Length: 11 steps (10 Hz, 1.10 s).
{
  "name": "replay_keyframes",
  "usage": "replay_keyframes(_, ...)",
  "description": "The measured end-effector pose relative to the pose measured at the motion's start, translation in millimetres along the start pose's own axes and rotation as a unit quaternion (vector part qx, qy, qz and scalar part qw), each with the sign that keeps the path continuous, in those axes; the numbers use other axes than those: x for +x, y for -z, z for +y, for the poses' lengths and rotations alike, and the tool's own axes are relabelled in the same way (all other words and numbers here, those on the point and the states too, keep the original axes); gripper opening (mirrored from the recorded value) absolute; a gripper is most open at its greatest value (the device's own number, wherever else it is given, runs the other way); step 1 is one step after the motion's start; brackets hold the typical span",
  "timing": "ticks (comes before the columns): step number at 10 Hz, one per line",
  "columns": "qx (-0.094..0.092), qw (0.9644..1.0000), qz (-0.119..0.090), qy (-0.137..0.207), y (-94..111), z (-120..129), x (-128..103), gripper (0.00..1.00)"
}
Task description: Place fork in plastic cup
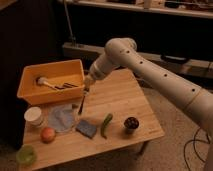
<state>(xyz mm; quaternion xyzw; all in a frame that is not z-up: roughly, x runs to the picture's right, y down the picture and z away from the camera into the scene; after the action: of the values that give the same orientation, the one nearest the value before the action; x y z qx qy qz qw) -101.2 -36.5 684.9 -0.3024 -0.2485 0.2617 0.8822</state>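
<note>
One white arm (pixel 150 70) is reaching in from the right edge of the desk (pixel 125 97), and its pincer (pixel 87 86) is hanging above the middle of the desk, just beside the front right corner of the bin (pixel 45 96). The pincer is gripping the top end of the one fork (pixel 81 105), closed tight on it. The fork is dangling below, slanting down and a little toward the left edge, with its dark lower end lying close to the right border of the cloth (pixel 62 118). Whether that end is touching the desk, I cannot tell.

One yellow bin is sitting at the back left corner. It is holding one brush (pixel 42 81) and some dark sticks (pixel 67 86); their number is not showing clearly.

Three cups are standing on the desk:
- one white cup (pixel 34 116) by the left edge, just beside the cloth;
- one green cup (pixel 26 155) at the front left corner;
- one dark cup (pixel 131 123) toward the front right corner.

All three are standing well apart from the fork.

One round orange fruit (pixel 48 134) is resting between the white cup and the green cup. One blue sponge (pixel 86 128) is lying near the front edge, just beside the cloth, and one green pepper (pixel 105 125) is lying between the sponge and the dark cup.
</note>
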Motion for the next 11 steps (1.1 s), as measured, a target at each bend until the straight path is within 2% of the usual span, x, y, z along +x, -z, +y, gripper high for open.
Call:
replay_keyframes(1,-0.010,0.9999,-0.002,0.011,-7.8,8.8,-9.9,0.00)
replay_keyframes(9,-0.011,0.9999,-0.002,0.010,-8.1,8.1,-9.3,0.00)
replay_keyframes(11,-0.016,0.9996,-0.003,0.022,-9.2,12.4,-13.3,0.00)
